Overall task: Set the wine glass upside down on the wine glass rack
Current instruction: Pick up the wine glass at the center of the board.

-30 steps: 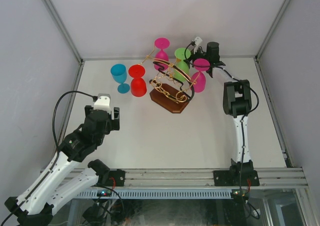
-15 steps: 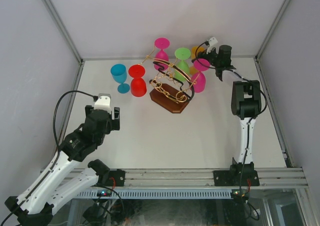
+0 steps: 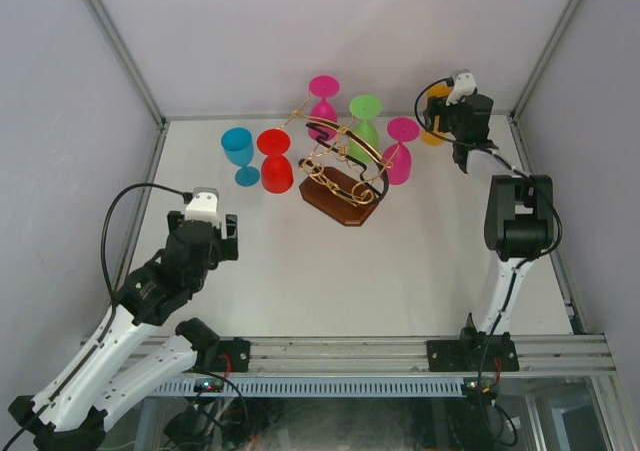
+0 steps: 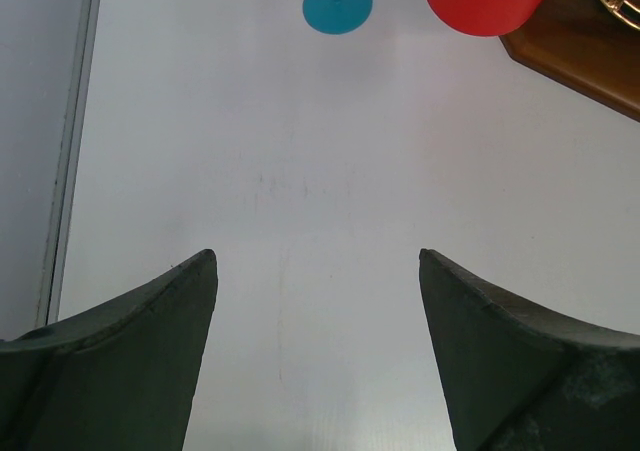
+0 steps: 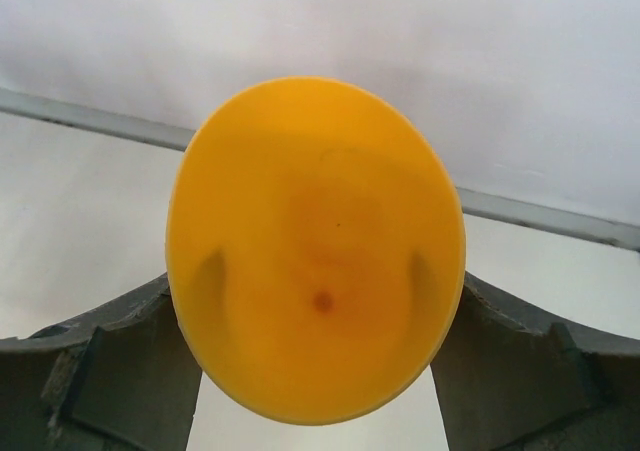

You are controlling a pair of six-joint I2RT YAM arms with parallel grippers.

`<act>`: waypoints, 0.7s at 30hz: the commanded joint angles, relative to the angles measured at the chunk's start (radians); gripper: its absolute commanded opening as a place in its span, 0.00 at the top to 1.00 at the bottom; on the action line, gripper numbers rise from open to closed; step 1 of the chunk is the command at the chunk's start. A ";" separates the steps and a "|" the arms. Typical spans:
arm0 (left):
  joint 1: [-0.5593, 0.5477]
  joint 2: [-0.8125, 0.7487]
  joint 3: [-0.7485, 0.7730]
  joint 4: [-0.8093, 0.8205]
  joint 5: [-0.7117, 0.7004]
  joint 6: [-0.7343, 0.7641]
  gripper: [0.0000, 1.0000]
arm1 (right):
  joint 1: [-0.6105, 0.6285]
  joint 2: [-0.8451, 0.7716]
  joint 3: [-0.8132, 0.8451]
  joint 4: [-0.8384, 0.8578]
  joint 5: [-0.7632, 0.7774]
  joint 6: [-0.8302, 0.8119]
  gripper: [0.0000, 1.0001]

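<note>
The wine glass (image 5: pixel 315 251) is orange-yellow; its bowl fills the right wrist view, mouth toward the camera. My right gripper (image 5: pixel 315 306) is shut on it, and both fingers show as dark shadows through the bowl. From above, the wine glass (image 3: pixel 433 128) hangs at the back right, right of the wine glass rack (image 3: pixel 340 176). The rack is gold wire on a dark brown base. My right gripper (image 3: pixel 445 121) is clear of it. My left gripper (image 4: pixel 315 271) is open over bare table, well left of the rack.
Two pink glasses (image 3: pixel 323 99) (image 3: pixel 400 151) and a green one (image 3: pixel 364 121) hang upside down on the rack. A blue glass (image 3: pixel 238 151) stands upright left of it, beside a red glass (image 3: pixel 275 166) hanging upside down on the rack's left side. The back wall is close behind the right gripper.
My right arm has swung right and back, carrying the orange-yellow glass away from the rack's right side toward the back right corner. The left arm has stayed put.
</note>
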 commanded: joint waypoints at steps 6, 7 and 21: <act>0.008 -0.036 -0.001 0.046 0.039 0.023 0.15 | -0.002 -0.279 -0.193 0.051 0.257 -0.005 0.46; 0.008 -0.040 0.000 0.049 0.051 0.024 0.15 | -0.004 -0.324 -0.217 0.040 0.272 0.000 0.46; 0.009 -0.143 -0.016 0.202 0.244 0.026 0.09 | 0.099 -0.940 -0.574 -0.341 0.335 0.063 0.45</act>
